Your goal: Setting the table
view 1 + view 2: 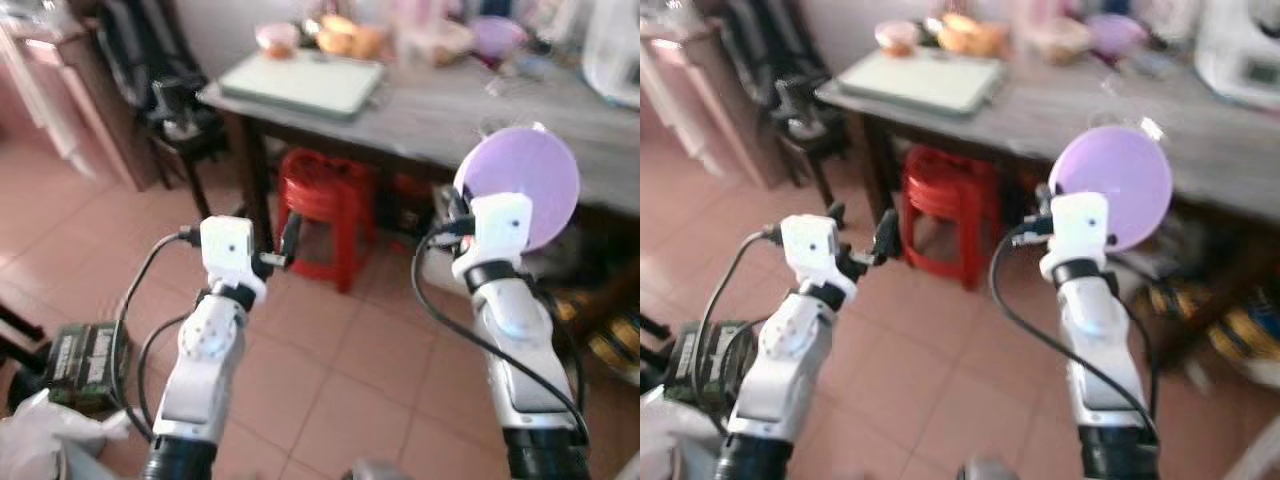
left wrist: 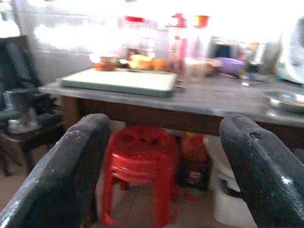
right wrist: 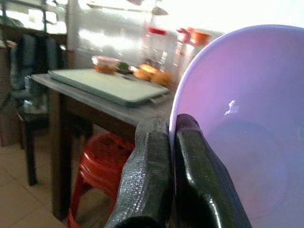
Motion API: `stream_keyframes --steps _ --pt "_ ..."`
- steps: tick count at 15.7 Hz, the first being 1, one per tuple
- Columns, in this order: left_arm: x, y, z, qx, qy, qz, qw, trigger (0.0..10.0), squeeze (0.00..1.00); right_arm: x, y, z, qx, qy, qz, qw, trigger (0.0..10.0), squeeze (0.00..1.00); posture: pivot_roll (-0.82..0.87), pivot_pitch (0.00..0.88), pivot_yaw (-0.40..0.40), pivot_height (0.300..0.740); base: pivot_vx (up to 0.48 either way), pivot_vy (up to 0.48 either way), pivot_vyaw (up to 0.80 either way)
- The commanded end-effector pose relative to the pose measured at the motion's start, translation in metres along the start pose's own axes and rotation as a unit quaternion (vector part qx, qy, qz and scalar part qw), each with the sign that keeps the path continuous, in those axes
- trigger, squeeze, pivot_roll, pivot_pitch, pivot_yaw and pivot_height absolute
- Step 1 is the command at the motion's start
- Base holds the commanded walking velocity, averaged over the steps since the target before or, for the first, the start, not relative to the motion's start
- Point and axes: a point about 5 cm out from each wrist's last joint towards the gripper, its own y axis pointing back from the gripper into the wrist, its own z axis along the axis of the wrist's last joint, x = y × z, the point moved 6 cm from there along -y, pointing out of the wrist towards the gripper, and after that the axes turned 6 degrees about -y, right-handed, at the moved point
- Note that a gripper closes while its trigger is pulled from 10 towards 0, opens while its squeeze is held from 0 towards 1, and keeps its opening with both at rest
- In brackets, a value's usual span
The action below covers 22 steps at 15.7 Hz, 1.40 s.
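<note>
Bowl in transit: the right gripper is pinched tight on the rim of a purple bowl, 1 finger inside the wall and 1 outside, the bowl standing on edge with its hollow facing the camera at centre right of the left eye frame. It hangs in the air just in front of the grey surface, whose near edge runs across the upper half of the frame, so it looks like the carry-in step, not the put-down yet.

To do this well, I'd say the bowl needs to clear that near edge before it comes down, then tip from on-edge to flat so the base meets bare wood. The open stretch at the right of the surface looks the safest landing; the pale green tray at upper centre and the clutter of food along the back are best avoided. A rim pinch can swivel, so a slow tilt seems wise, and release only once the base sits.

Pose now: right forearm rises from the lower right, wrist raised, gripper pointing forward at the surface. Left arm comes up from lower left, its left gripper spread wide and holding nothing, aimed at the red stool under the surface, at centre frame. Head views are blurred, so fine detail is soft.
</note>
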Motion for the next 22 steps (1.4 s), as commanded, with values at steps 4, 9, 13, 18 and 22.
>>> stream_keyframes --steps 4,9,13,18,22 --pt "0.002 0.001 0.002 -0.002 -0.002 -0.005 1.000 10.0 0.00 0.011 -0.003 0.008 -0.014 -0.008 0.012 1.000 10.0 0.00 -0.03 0.000 0.014 0.740 0.480 0.000 -0.36" --pt "-0.003 0.003 0.000 0.003 0.002 -0.021 1.000 10.0 0.00 0.014 -0.007 0.004 -0.007 -0.011 0.015 1.000 10.0 0.00 -0.02 0.000 0.012 0.740 0.364 0.000 -0.77" --pt "-0.004 0.003 0.002 0.000 0.008 -0.027 1.000 10.0 0.00 0.016 -0.009 0.007 -0.013 -0.012 0.020 1.000 10.0 0.00 -0.02 0.000 0.010 0.740 0.475 0.000 -0.52" --pt "0.000 0.003 0.002 0.003 0.005 -0.017 1.000 10.0 0.00 0.023 -0.009 0.010 -0.021 -0.017 0.036 0.999 10.0 0.00 -0.02 0.000 0.012 0.740 0.475 0.000 0.00" --pt "0.014 0.004 0.007 -0.006 -0.014 0.021 1.000 10.0 0.00 0.028 -0.008 0.012 -0.027 -0.028 0.050 0.998 10.0 0.00 -0.02 0.000 0.012 0.740 0.240 0.000 0.00"
